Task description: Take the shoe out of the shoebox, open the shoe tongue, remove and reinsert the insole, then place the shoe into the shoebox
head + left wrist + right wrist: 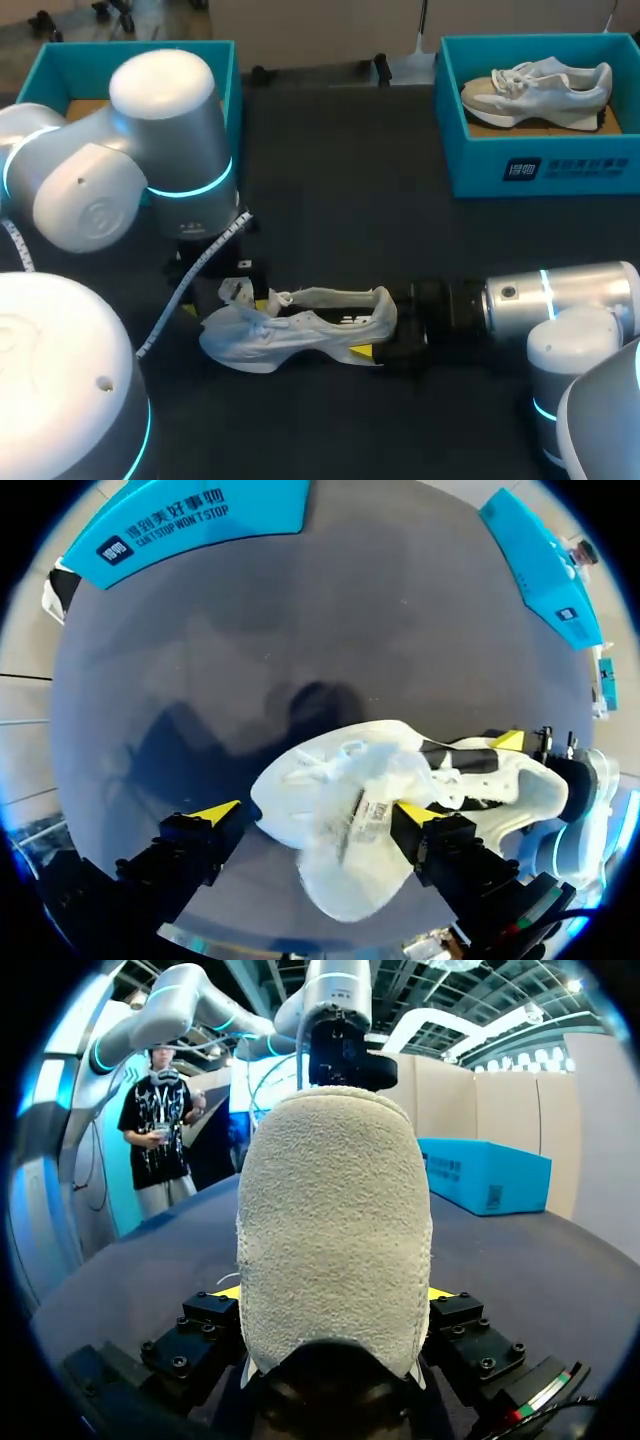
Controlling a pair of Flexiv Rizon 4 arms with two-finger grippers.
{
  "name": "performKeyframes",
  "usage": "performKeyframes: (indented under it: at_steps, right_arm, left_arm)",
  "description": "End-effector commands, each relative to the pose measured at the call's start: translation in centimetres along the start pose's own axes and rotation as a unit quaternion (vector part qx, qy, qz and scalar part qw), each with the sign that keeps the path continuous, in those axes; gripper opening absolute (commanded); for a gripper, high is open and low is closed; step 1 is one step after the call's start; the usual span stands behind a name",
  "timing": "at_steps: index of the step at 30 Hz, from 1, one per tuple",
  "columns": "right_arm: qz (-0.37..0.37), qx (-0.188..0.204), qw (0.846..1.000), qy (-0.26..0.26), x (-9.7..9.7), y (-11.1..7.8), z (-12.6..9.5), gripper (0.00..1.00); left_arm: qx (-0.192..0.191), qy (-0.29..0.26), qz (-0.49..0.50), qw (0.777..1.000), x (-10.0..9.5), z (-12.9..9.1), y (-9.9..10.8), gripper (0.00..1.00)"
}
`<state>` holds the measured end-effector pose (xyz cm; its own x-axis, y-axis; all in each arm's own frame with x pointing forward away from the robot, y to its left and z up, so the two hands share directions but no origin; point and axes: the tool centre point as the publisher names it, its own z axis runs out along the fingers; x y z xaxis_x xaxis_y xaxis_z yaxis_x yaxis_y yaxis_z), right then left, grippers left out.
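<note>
A white shoe (300,325) stands upright on the dark table (340,200), toe toward my left arm. My right gripper (392,335) is shut on its heel; in the right wrist view the rough heel (335,1220) fills the gap between both fingers of that gripper (334,1293). My left gripper (315,813) hangs just above the front of the shoe (330,770), open wide, with its fingers standing on either side of the laces. A white flap with a label (360,820), likely the tongue, lies against one fingertip (415,813).
A teal shoebox (540,170) at the back right holds a second pale shoe (535,90). Another teal shoebox (60,60) stands at the back left, partly hidden by my left arm. Dark table surface stretches between the boxes.
</note>
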<state>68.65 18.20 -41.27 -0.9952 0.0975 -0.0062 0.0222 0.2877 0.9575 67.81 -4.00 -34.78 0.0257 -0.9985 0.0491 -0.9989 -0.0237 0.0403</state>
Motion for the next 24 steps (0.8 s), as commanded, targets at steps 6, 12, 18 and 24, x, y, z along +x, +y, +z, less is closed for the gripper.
performKeyframes:
  at_steps: [6,12,18,24]
  right_arm:
    - [0.000,0.003,1.000,0.000,0.0,0.2,0.0,0.00]
    - [0.000,0.003,1.000,0.000,0.0,0.2,0.0,0.00]
    - [0.000,0.003,1.000,0.000,0.0,0.2,0.0,0.00]
    - [0.000,0.003,1.000,0.000,0.0,0.2,0.0,0.00]
  left_arm:
    - [0.022,0.022,0.010,0.999,-0.7,-2.8,0.5,0.96]
    - [0.039,0.035,0.035,0.998,0.3,-4.7,0.4,0.94]
    - [0.066,0.039,0.068,0.995,1.4,-7.6,0.1,0.91]
    - [0.076,0.034,0.097,0.992,1.9,-10.9,-0.7,0.93]
